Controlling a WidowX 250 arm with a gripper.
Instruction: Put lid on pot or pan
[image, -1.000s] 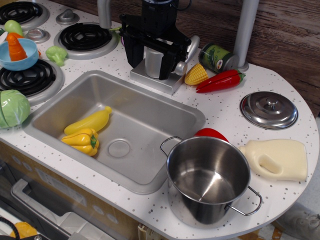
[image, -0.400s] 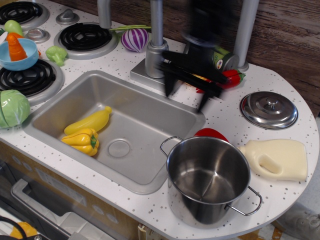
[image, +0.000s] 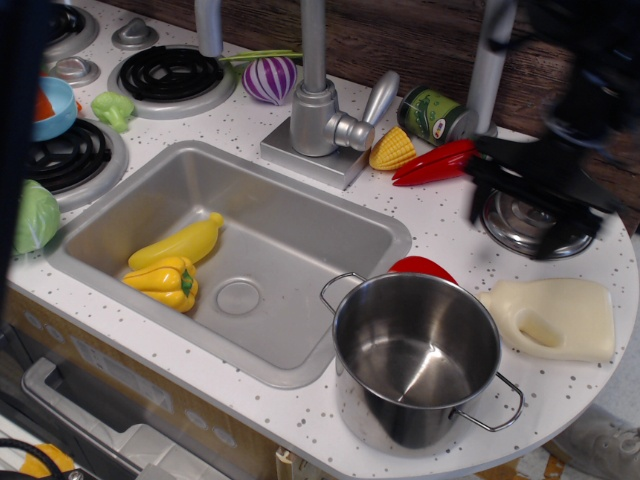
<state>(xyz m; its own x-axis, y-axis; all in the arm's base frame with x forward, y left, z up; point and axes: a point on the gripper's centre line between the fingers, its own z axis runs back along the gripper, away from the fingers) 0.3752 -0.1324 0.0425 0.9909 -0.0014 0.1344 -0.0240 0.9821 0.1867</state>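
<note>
The lid (image: 522, 233) lies flat on the white counter at the far right, shiny and round, largely covered by my gripper. My gripper (image: 512, 218) is black and motion-blurred. It hovers right over the lid with its two fingers spread to either side, open and empty. The pot (image: 415, 355), a deep shiny steel pot with two wire loop handles, stands upright and empty at the front of the counter, to the front-left of the lid.
The sink basin (image: 300, 235) holds a yellow pepper (image: 165, 282) and a yellow squash (image: 180, 243). The faucet (image: 318, 110), corn (image: 392, 150), red chili (image: 435, 163) and green can (image: 435, 115) stand behind. A cream bottle (image: 555, 318) lies right of the pot.
My gripper has swung from the faucet rightward across the counter and now sits over the lid. The pot and lid have not moved.
</note>
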